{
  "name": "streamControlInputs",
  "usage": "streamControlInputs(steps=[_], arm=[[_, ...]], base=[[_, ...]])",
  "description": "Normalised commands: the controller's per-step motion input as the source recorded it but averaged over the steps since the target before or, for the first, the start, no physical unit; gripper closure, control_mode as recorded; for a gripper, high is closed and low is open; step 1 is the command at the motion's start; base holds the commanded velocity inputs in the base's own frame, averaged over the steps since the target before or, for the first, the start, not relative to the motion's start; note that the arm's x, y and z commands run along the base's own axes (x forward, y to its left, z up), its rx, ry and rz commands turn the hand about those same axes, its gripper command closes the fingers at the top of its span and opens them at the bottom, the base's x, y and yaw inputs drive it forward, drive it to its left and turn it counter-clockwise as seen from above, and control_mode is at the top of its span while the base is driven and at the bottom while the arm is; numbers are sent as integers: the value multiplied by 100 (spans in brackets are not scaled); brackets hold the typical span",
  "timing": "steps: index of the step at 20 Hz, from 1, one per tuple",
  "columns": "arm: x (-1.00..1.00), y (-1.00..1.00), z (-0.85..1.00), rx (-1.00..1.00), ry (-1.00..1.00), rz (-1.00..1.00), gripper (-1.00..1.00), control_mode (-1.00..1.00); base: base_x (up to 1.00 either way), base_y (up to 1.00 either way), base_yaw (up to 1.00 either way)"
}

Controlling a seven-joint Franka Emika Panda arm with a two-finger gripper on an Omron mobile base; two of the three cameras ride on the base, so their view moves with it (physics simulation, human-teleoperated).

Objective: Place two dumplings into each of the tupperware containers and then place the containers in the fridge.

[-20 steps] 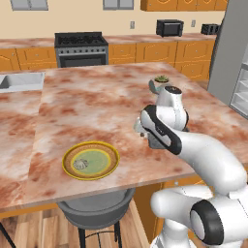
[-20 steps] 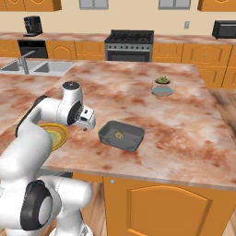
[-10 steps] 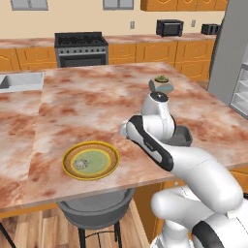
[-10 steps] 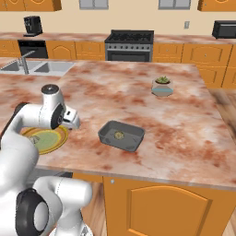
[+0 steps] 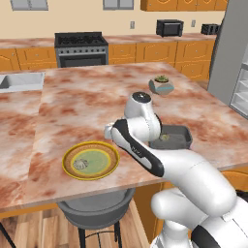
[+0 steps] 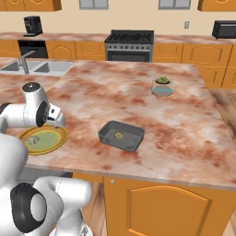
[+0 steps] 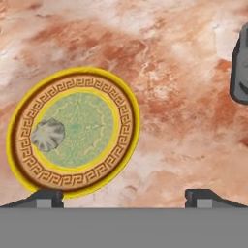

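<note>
One dumpling (image 7: pixel 47 134) lies on the left part of the round yellow-rimmed plate (image 7: pixel 123 111), also seen as dumpling (image 5: pixel 80 163) on plate (image 5: pixel 112 157) near the counter's front edge. My gripper (image 7: pixel 123 196) hovers open and empty above the counter at the plate's right edge; gripper (image 5: pixel 109 132), gripper (image 6: pixel 58 120). The dark grey tupperware container (image 5: pixel 184 131) stands to the plate's right with a dumpling (image 5: pixel 164 137) inside; container (image 6: pixel 124 146), dumpling (image 6: pixel 119 135). Part of its edge (image 7: pixel 240 72) shows in the hand view. The fridge (image 5: pixel 232 53) stands at the far right.
A potted plant in a grey bowl (image 5: pixel 161 85) sits farther back on the island. A sink (image 6: pixel 37 67) is at the far left, a stove (image 5: pixel 81 47) along the back wall. A stool (image 5: pixel 94 215) stands below the counter's front edge.
The arm has swung left from over the dark grey container to the yellow-rimmed plate. The jaws have stayed open and empty. The dumplings have not moved.
</note>
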Motion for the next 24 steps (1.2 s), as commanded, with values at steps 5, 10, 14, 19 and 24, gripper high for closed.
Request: streamControlInputs(steps=[5, 10, 14, 19, 24], arm=[[-1, 37, 0, 0, 0, 6, -100, -100], [-3, 47, 0, 0, 0, 10, -100, -100], [-1, 71, 0, 0, 3, 9, -100, -100], [-10, 41, -2, 0, 2, 14, -100, -100], [-8, 41, -25, 0, 0, 2, -100, -100]], base=[[0, 0, 0], [0, 0, 0], [0, 0, 0], [0, 0, 0], [0, 0, 0]])
